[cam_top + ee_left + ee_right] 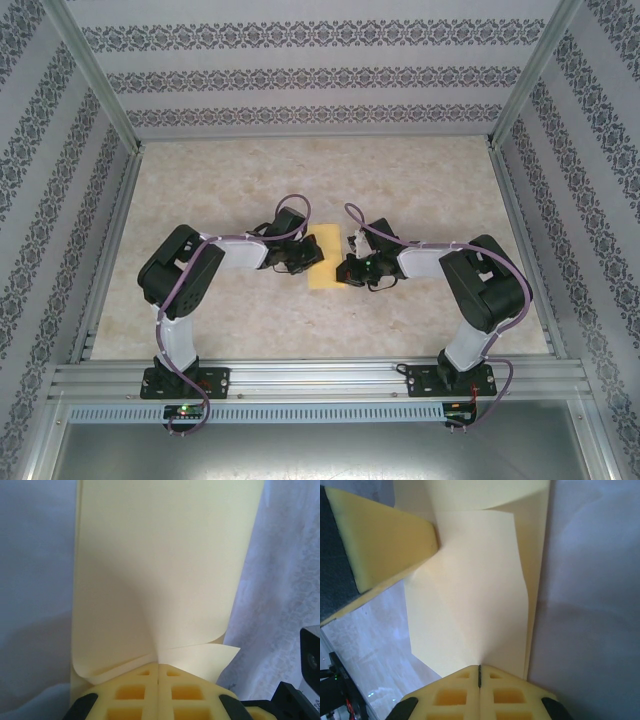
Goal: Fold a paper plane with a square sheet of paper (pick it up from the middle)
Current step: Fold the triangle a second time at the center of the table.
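Two arms bend inward from the near edge of the bench (300, 180) and meet over its middle; the left pincer (303, 262) and the right pincer (348, 268) face each other there, with the square sheet of paper (324, 260) between them. From above, the sheet shows as a narrow pale-yellow strip, its long sides running from the near edge toward the far edge; each pincer is at one long side; whether the strip lies on the bench or hangs just above it I cannot tell.

On the left wrist camera, the left pincer (158, 669) is nearly closed; its two yellow lattice pads (130, 692) press together with only a thin seam between them, and the paper (165, 555) is nipped in that seam. The sheet spreads away from the grip in a broad, bowed face; a small flap (210, 660) curls out to the right of the pinch.

On the right wrist camera, the right pincer (480, 669) is likewise closed to a hairline, with the paper (475, 590) caught in it; the sheet shows more than one layer here, one lying over the other, with a slanting crease running up from the grip. One yellow finger (385, 540) of the left pincer comes in from the upper left, its tip touching the sheet.
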Robot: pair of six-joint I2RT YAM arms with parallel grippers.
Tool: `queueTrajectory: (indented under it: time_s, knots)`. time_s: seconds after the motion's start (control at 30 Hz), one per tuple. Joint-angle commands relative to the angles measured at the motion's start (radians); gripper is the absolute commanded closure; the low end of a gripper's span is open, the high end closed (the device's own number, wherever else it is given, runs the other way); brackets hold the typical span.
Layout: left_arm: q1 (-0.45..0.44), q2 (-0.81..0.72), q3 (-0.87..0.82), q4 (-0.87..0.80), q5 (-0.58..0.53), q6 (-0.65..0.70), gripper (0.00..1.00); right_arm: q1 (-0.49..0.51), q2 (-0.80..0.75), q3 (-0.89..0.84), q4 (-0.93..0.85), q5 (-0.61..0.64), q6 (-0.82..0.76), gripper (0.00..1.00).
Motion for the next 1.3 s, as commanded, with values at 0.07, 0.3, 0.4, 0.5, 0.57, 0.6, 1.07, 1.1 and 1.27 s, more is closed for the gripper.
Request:
queueTrajectory:
  time_s: [0.07, 0.3, 0.4, 0.5, 0.57, 0.6, 1.07, 1.1, 1.27]
  knots:
    - [0.070, -0.002, -0.004, -0.074, -0.104, 0.040, 0.95, -0.005, 0.037, -0.052, -0.130, 0.047, -0.021, 1.00]
    - [0.108, 0.016, 0.024, -0.083, -0.091, 0.065, 0.95, -0.005, 0.041, -0.051, -0.121, 0.031, -0.017, 1.00]
    - [0.123, 0.013, 0.014, -0.079, -0.089, 0.069, 0.95, -0.005, 0.043, -0.049, -0.119, 0.027, -0.018, 1.00]
    - [0.133, -0.013, -0.012, -0.067, -0.105, 0.074, 0.95, -0.005, 0.047, -0.046, -0.120, 0.022, -0.018, 1.00]
    - [0.136, -0.031, -0.012, -0.060, -0.086, 0.083, 0.95, -0.005, 0.047, -0.044, -0.119, 0.018, -0.018, 1.00]
    - [0.136, -0.046, -0.012, -0.057, -0.081, 0.085, 0.94, -0.005, 0.048, -0.042, -0.120, 0.018, -0.017, 1.00]
    - [0.036, -0.121, -0.010, 0.000, 0.053, 0.034, 0.93, -0.005, 0.033, -0.027, -0.127, 0.023, -0.013, 1.00]
    - [0.021, -0.105, -0.013, 0.008, 0.060, 0.029, 0.94, -0.004, 0.032, -0.025, -0.129, 0.023, -0.014, 1.00]
    - [0.002, -0.049, -0.054, 0.058, 0.040, -0.008, 0.96, -0.005, 0.026, -0.021, -0.133, 0.026, -0.011, 1.00]
